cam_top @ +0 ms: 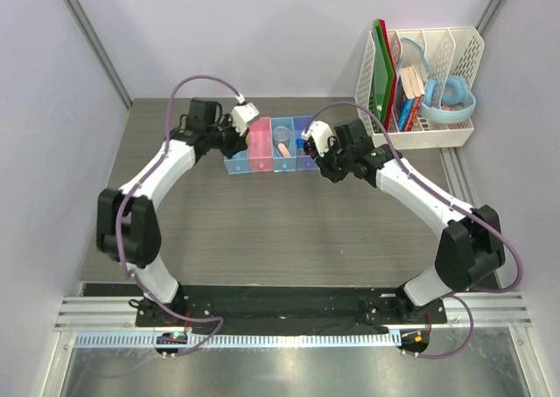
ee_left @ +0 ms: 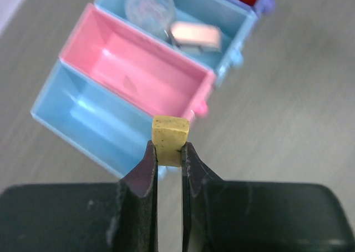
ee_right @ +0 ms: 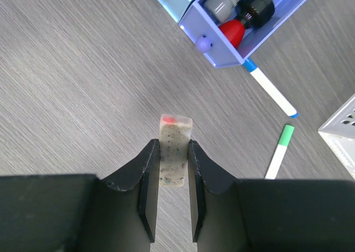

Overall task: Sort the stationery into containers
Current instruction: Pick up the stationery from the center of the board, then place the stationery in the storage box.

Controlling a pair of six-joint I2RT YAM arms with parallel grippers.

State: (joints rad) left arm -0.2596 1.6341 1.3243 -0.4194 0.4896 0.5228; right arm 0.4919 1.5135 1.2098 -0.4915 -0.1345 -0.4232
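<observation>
Delivery step: my left claw (ee_left: 168, 152) pinches a yellow eraser (ee_left: 170, 134) by the pink bin (ee_left: 138, 69), and my right claw (ee_right: 175, 149) pinches a speckled eraser (ee_right: 176, 131). Next, I judge, each needs centring over a bin before release.

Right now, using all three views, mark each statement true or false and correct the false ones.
1. The left gripper holds a small yellow piece. True.
2. The right gripper is open and empty. False: it is shut on a speckled eraser.
3. A blue-tipped pen and a green-tipped pen lie on the table. True.
4. The clear tape roll lies loose on the table. False: it lies in a light-blue bin.
5. The violet-blue bin is empty. False: it holds red, black and grey pieces.
</observation>
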